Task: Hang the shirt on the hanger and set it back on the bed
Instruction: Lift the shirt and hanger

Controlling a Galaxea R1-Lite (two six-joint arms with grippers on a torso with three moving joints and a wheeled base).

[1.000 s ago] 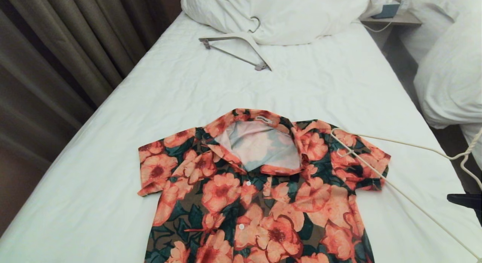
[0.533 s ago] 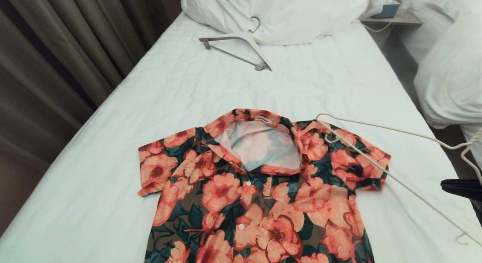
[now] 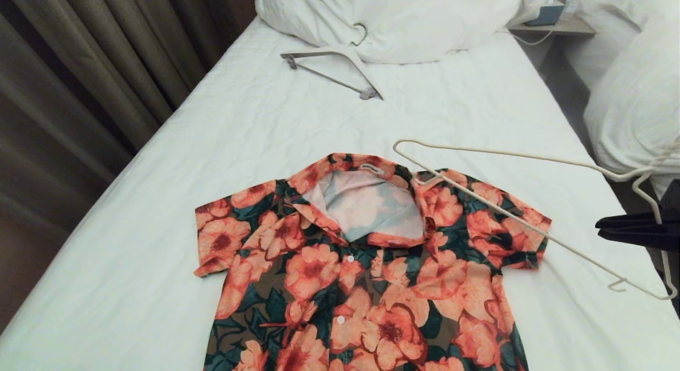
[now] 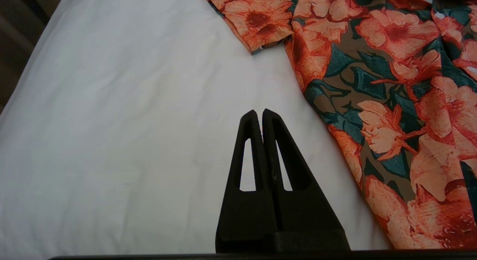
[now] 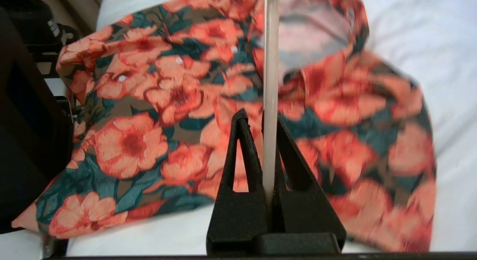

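Shirt: flat on bed, collar open.
Right claw: clenched on hanger above shirt.
Left claw: closed, empty.

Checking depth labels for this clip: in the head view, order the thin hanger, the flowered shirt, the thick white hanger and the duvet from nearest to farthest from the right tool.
1. Thin hanger: clamped in the right tool, at the bed's right edge.
2. Flowered shirt: flat, just left of the tool.
3. Thick white hanger: far up the bed, left of centre.
4. Duvet: heaped at the head, slightly beyond that hanger.
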